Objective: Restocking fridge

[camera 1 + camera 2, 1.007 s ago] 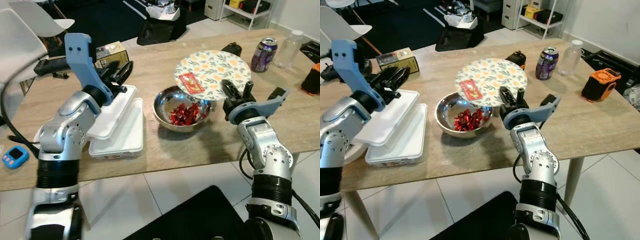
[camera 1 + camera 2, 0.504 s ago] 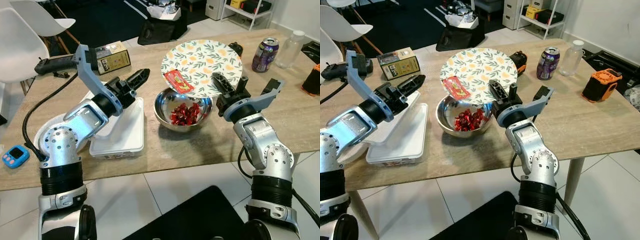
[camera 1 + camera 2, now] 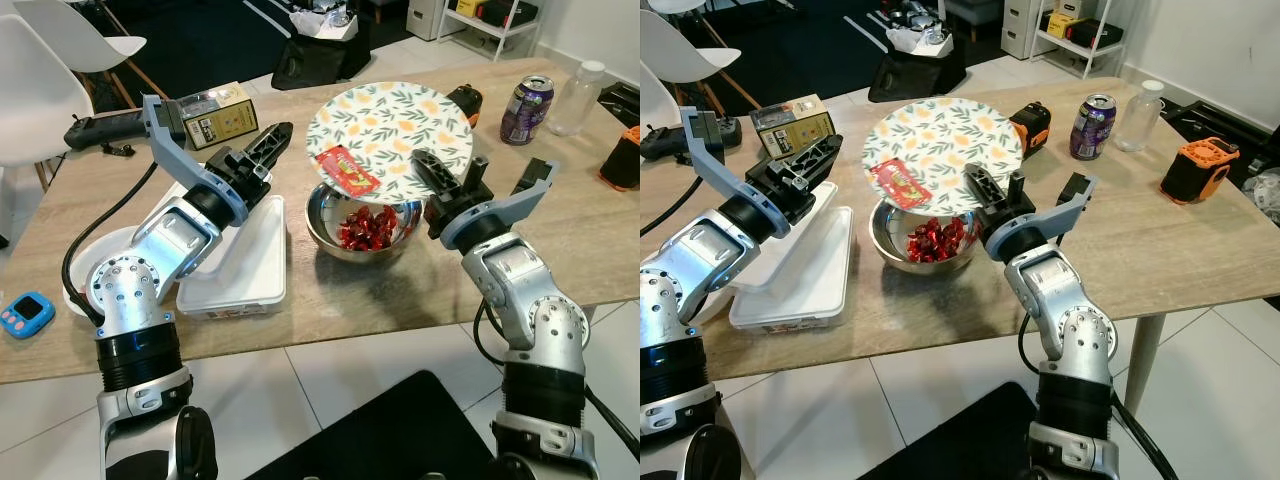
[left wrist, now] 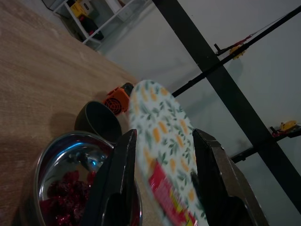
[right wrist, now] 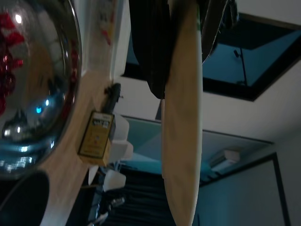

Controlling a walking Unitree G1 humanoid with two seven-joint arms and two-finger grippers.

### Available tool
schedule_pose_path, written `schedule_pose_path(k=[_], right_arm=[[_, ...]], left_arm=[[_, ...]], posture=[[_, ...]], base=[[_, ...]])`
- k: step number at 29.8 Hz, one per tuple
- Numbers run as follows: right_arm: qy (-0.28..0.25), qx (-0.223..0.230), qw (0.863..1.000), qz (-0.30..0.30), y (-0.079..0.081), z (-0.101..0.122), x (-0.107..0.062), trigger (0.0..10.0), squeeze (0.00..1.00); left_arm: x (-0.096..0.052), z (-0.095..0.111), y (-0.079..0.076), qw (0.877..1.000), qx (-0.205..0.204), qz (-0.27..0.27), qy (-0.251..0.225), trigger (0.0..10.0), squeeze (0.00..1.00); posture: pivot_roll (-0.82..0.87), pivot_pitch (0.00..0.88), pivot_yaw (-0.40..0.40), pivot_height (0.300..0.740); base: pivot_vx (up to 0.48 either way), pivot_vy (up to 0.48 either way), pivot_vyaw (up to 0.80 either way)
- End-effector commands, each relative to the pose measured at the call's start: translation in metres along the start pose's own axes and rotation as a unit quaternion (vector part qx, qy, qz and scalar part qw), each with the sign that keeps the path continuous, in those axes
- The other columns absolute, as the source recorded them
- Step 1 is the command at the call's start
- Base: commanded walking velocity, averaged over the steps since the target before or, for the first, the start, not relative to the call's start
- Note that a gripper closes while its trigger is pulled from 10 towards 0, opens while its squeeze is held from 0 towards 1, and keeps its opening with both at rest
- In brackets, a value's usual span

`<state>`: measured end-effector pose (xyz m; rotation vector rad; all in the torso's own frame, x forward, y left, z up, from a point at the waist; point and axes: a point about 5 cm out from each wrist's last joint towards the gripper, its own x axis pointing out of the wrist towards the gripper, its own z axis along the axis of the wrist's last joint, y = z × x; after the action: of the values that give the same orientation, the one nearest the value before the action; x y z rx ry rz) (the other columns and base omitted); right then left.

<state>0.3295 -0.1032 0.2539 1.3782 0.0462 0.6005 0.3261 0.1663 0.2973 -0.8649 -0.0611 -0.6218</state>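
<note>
Bench (image 3: 330,300): wooden, spans frame | Plate (image 3: 390,135): floral, upper centre, tilted with face toward camera, above steel bowl (image 3: 325,225) of red pieces | Right hand (image 3: 445,180): clamped on plate's lower right rim | Left hand (image 3: 262,148): fingers parted, holding nothing, left of plate, pointing toward it | Red packet (image 3: 345,168): on plate face, long axis diagonal, upper left to lower right

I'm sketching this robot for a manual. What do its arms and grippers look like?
Both arms are silver metal with rounded joints and black ribbed cuffs. Each gripper, left and right, has two long black fingers on a light-blue bracket carrying a dark camera block. Black cables loop beside each arm.
</note>
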Motion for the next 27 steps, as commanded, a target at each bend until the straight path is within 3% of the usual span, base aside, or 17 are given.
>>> schedule_pose_path(k=[1, 10, 19, 20, 23, 24, 25, 27], right_arm=[[0.022, 0.079, 0.996, 0.023, 0.002, -0.035, 0.001, 10.0, 0.0], [0.05, 0.109, 0.992, 0.043, 0.012, -0.048, -0.003, 10.0, 0.0], [0.064, 0.115, 0.988, 0.081, 0.024, -0.052, -0.006, 10.0, 0.0], [0.071, 0.116, 0.986, 0.094, 0.027, -0.053, -0.009, 10.0, 0.0], [0.076, 0.114, 0.986, 0.1, 0.029, -0.054, -0.011, 10.0, 0.0], [0.076, 0.113, 0.986, 0.092, 0.027, -0.055, -0.01, 10.0, 0.0], [0.076, 0.113, 0.987, 0.086, 0.026, -0.056, -0.01, 10.0, 0.0], [0.076, 0.112, 0.988, 0.08, 0.024, -0.056, -0.01, 10.0, 0.0]], left_arm=[[0.001, 0.0, 0.0, 1.0, -0.011, 0.001, 0.002, 10.0, 0.0], [0.004, -0.011, 0.009, 0.999, -0.03, 0.02, 0.021, 10.0, 0.0], [0.004, -0.009, 0.005, 0.999, -0.028, 0.017, 0.021, 10.0, 0.0], [0.003, -0.007, 0.003, 0.999, -0.027, 0.013, 0.02, 8.8, 0.0], [0.002, -0.006, 0.002, 0.999, -0.026, 0.011, 0.018, 8.8, 0.0], [0.003, -0.006, 0.002, 0.999, -0.024, 0.014, 0.017, 3.4, 0.0], [0.003, -0.005, 0.002, 0.999, -0.023, 0.016, 0.015, 0.0, 0.0], [0.003, -0.004, 0.002, 1.0, -0.022, 0.016, 0.013, 0.0, 0.0]], posture=[[0.04, 0.16, 0.039, 0.737], [0.03, 0.16, 0.043, 0.737], [0.04, 0.165, 0.045, 0.737], [0.04, 0.167, 0.045, 0.737], [0.04, 0.168, 0.045, 0.737], [0.04, 0.168, 0.045, 0.737], [0.04, 0.168, 0.045, 0.737], [0.04, 0.168, 0.045, 0.737]], base=[[0.0, 0.0, 0.0], [0.0, 0.0, 0.0], [0.0, 0.0, 0.0], [0.0, 0.0, 0.0], [0.0, 0.0, 0.0], [0.0, 0.0, 0.0], [0.0, 0.0, 0.0], [0.0, 0.0, 0.0]])
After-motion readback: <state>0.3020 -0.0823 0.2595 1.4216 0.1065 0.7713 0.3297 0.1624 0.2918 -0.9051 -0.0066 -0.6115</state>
